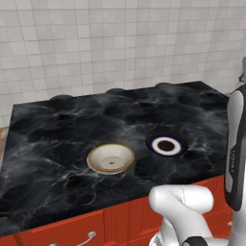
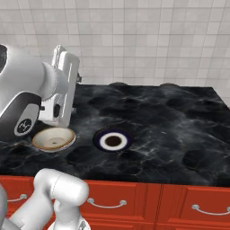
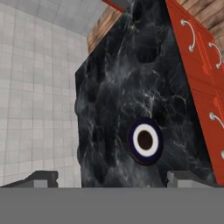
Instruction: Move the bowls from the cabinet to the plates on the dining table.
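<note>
On the black marble dining table (image 1: 57, 125) stands a cream bowl (image 1: 111, 158) with an ochre rim, upright, left of centre near the front edge. A thin pale edge shows beneath it; I cannot tell whether that is a plate. To its right lies a dark-blue-rimmed plate (image 1: 166, 144) with nothing on it, seen also as the plate (image 2: 113, 141) and the plate (image 3: 145, 141). My gripper (image 3: 113, 178) is open and holds nothing, its fingertips (image 3: 41, 177) spread wide, up off the table and looking across at the blue plate. My white hand (image 2: 65, 85) hangs in front of the bowl (image 2: 54, 139). The cabinet is in view.
A grey tiled wall (image 1: 120, 43) runs behind the table. Red drawer fronts (image 2: 148, 202) with silver handles (image 2: 107, 204) sit under the front edge. The marble top stretches bare to the right of the plate (image 2: 179, 126). Wooden floor (image 3: 103, 26) shows past the table's far end.
</note>
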